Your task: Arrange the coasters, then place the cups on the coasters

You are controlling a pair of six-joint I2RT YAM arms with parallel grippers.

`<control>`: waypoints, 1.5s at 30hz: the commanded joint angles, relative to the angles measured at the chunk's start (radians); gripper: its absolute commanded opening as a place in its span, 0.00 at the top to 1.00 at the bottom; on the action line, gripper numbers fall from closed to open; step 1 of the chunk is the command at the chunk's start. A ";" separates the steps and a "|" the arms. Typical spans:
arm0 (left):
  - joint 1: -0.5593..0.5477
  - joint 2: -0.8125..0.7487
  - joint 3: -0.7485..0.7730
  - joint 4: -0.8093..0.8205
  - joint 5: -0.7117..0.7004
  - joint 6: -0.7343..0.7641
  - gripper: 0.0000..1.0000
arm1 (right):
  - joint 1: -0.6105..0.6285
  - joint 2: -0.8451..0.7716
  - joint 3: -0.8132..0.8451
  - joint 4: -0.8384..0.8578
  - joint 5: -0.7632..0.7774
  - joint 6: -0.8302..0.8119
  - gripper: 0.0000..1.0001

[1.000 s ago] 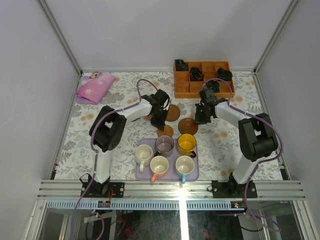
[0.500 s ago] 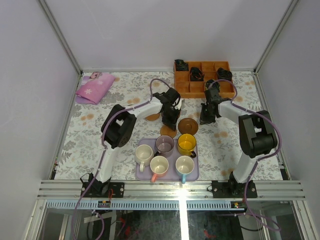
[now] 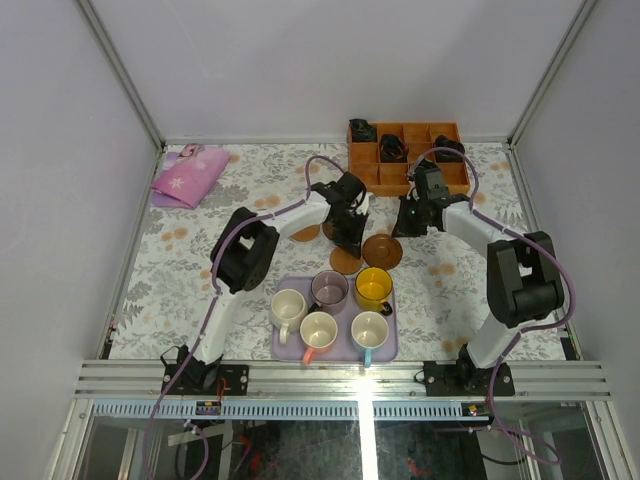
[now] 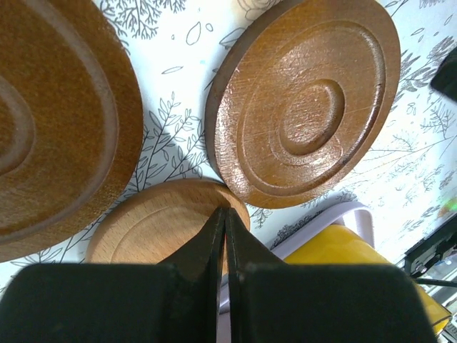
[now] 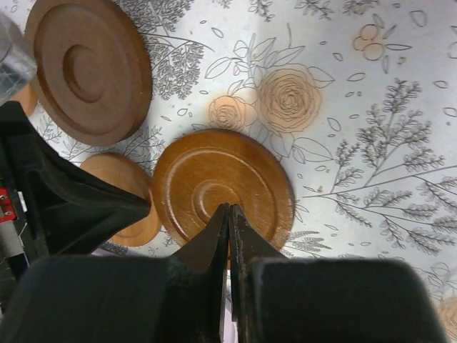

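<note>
Three coasters lie together just behind the tray: a reddish-brown one [image 3: 382, 250] [image 5: 214, 186] [image 4: 307, 100], a light tan one [image 3: 345, 262] [image 4: 157, 229] [image 5: 125, 193], and a dark one [image 4: 50, 121] [image 5: 89, 68] mostly under the left arm in the top view. My left gripper [image 3: 348, 246] [image 4: 225, 212] is shut, its tips over the tan coaster's edge. My right gripper [image 3: 399, 232] [image 5: 229, 209] is shut too, pointing down at the reddish-brown coaster. The cups stand on the lilac tray [image 3: 390, 345]: cream [image 3: 288, 305], mauve [image 3: 329, 288], yellow [image 3: 374, 286] [image 4: 350, 250], pink-handled [image 3: 318, 330], blue-handled [image 3: 369, 330].
Another coaster [image 3: 305, 234] peeks out beside the left forearm. An orange-brown compartment box [image 3: 365, 178] with black cable bundles sits at the back, close behind the right arm. A pink cloth [image 3: 188, 176] lies at the back left. Grey walls enclose the flowered table.
The left gripper has swung right, from beside the coasters to over the tan one. The tan and reddish-brown coasters have shifted slightly right. The right forearm has stretched further back.
</note>
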 commanded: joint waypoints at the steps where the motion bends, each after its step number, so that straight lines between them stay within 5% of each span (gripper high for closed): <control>1: -0.010 0.068 0.019 0.053 -0.016 -0.019 1.00 | 0.000 0.023 -0.002 0.024 -0.094 -0.015 0.98; 19: -0.009 0.227 0.278 0.151 0.031 -0.089 1.00 | -0.001 0.115 0.039 -0.135 0.159 0.021 1.00; 35: 0.044 0.233 0.205 0.445 0.079 -0.189 0.99 | -0.055 0.256 0.221 -0.075 0.254 0.001 1.00; 45: 0.082 0.174 0.131 0.612 0.155 -0.234 0.82 | -0.056 0.258 0.280 -0.059 0.281 -0.030 1.00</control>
